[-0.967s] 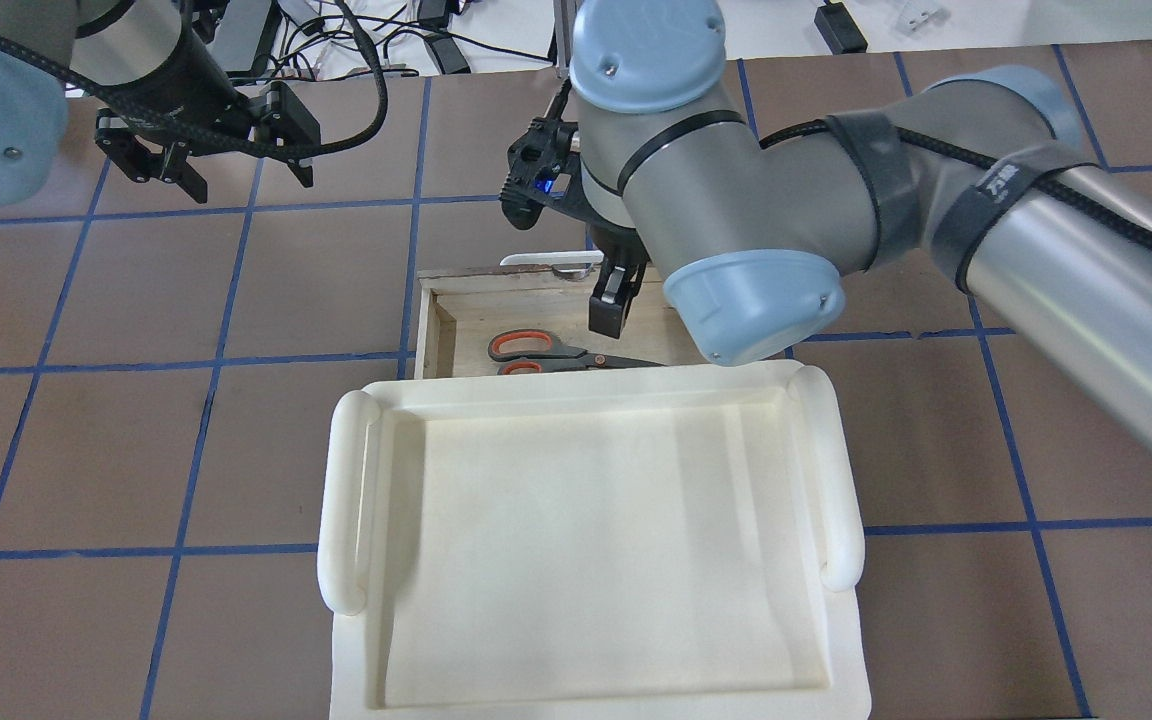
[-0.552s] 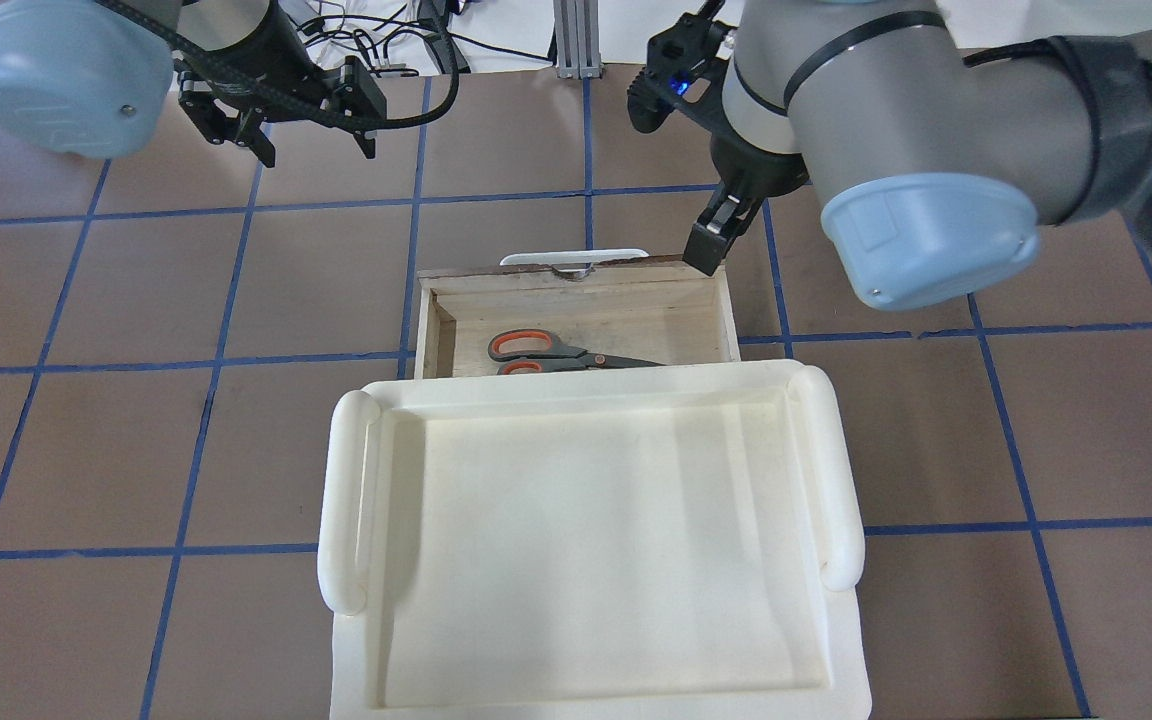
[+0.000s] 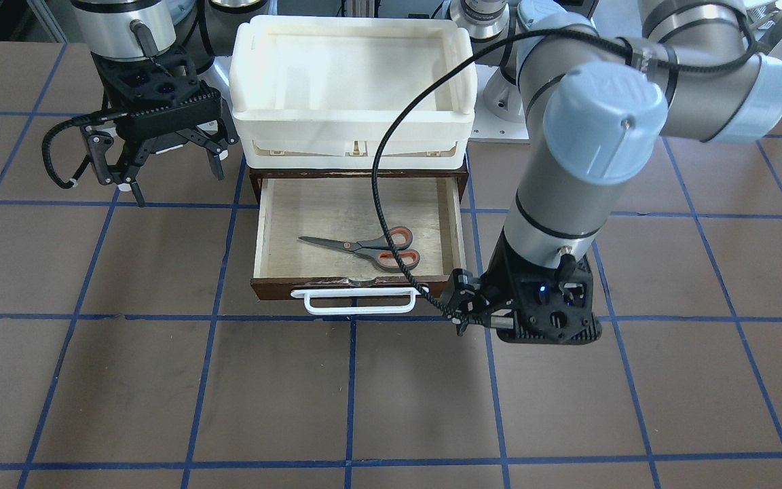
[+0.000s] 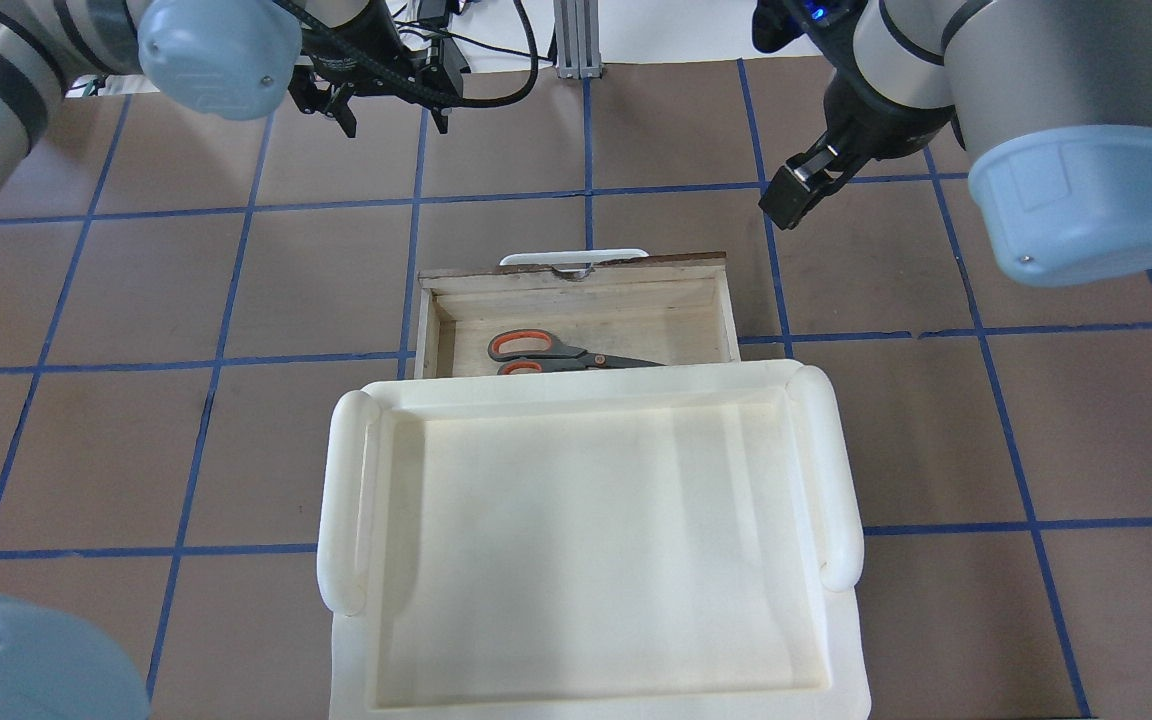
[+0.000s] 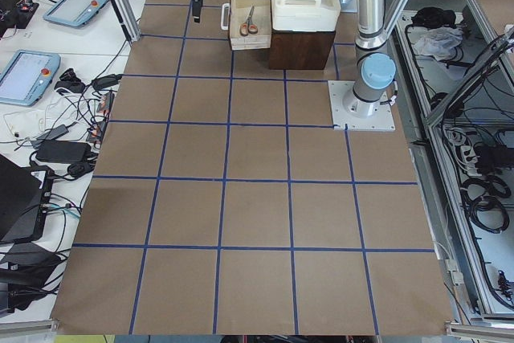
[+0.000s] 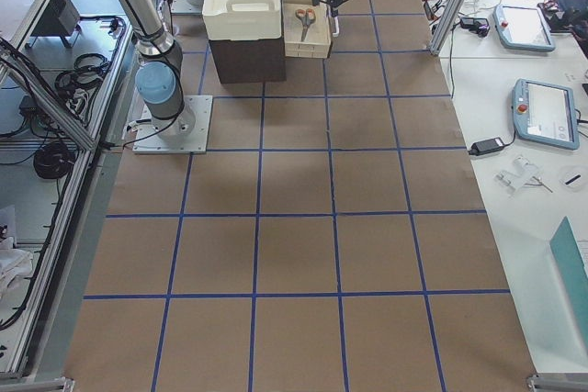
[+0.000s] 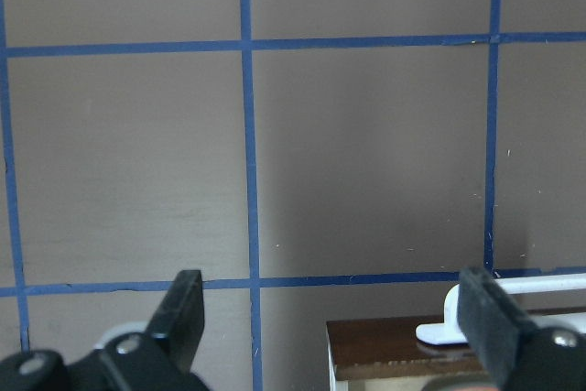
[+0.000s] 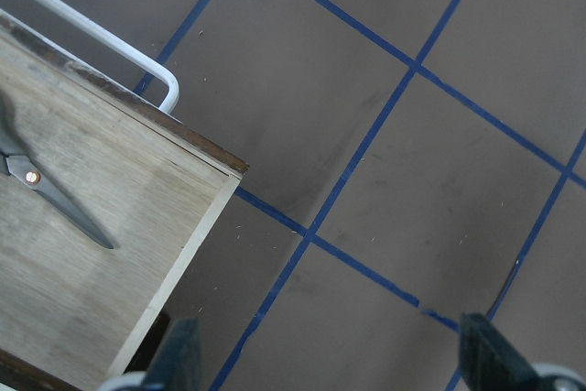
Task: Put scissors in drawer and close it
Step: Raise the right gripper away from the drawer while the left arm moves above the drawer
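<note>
Grey-handled scissors (image 3: 364, 246), loops lined in orange-red, blades silver with a small rivet at the pivot, lie flat on the pale plywood floor of the drawer (image 3: 337, 200), which stands open below the tray (image 3: 350, 139); both grippers are outside it and hold nothing. The right gripper (image 8: 334, 345) hangs with fingers spread wide off the drawer's front corner on the blade side, the blade tip up and left of it in its own camera; the left gripper (image 7: 330, 286) is likewise spread wide, just past the drawer's front on the loop side, with the handle (image 3: 357, 302) and a strip of dark brown front low in its camera's view. From overhead the tray's rim cuts off the nearer loop and the blade tips; from the front a black cable (image 3: 381, 197) crosses the loops, and the left gripper's fingers are tucked under its wrist housing; in the side views the scissors are small but whole, loops and blades both showing. The drawer is scuffed raw ply inside, dark brown outside, chipped along the front's top edge; the handle is a thin white bar with rounded ends; the tray is cream plastic, rectangular, with thick rounded grips; the table (image 3: 126, 380) is matt brown, gridded with blue tape.
</note>
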You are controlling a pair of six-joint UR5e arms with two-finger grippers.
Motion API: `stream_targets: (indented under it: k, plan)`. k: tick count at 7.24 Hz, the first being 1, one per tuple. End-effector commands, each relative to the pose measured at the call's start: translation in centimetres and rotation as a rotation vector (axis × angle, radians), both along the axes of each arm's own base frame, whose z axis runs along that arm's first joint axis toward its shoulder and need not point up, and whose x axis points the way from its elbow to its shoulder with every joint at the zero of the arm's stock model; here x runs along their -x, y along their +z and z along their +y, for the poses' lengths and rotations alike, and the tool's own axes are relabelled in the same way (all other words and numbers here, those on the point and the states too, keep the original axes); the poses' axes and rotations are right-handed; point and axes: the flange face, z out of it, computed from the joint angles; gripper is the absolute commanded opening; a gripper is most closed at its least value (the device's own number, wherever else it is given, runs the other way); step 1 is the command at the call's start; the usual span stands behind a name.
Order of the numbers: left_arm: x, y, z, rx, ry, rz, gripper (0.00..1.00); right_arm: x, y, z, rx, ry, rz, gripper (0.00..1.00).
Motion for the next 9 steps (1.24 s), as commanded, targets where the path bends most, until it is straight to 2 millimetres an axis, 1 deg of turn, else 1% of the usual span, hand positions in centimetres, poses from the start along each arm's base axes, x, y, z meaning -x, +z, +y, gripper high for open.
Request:
stream_targets:
  k: [1,2,3,4,5,6,7,8,9]
  plan:
    - [5.2,-4.5,-2.2,-0.005,-0.02,-0.007,1.0,0.2,1.3,2.4,-0.042,-0.294,-0.062,1.0]
    - [5.8,-6.2,-2.6,-0.028,-0.025,-0.001,1.0,0.3,1.2,2.9,-0.068,-0.362,-0.071,1.0]
    - [6.6,-9.0,-2.8,-0.079,-0.039,-0.019,1.0,-0.1,1.2,3.6,-0.112,-0.462,-0.118,1.0]
    - [6.9,-10.3,-3.0,-0.099,-0.05,-0.023,1.0,-0.3,1.4,3.9,-0.12,-0.481,-0.139,1.0]
    - [6.8,-12.0,-2.7,-0.169,-0.061,-0.037,1.0,-0.2,1.9,4.1,-0.106,-0.464,-0.147,1.0]
    - [7.7,-13.7,-2.8,-0.19,-0.07,-0.035,1.0,0.0,1.2,3.6,-0.103,-0.462,-0.13,1.0]
    - [8.5,-14.0,-2.7,-0.195,-0.077,-0.029,1.0,0.0,1.3,3.4,-0.076,-0.457,-0.131,1.0]
    - [9.0,-14.3,-2.5,-0.211,-0.077,-0.007,1.0,0.1,1.1,3.3,-0.074,-0.461,-0.129,1.0]
    - [8.9,-13.9,-2.4,-0.209,-0.083,-0.004,1.0,0.2,1.6,3.3,-0.067,-0.462,-0.13,1.0]
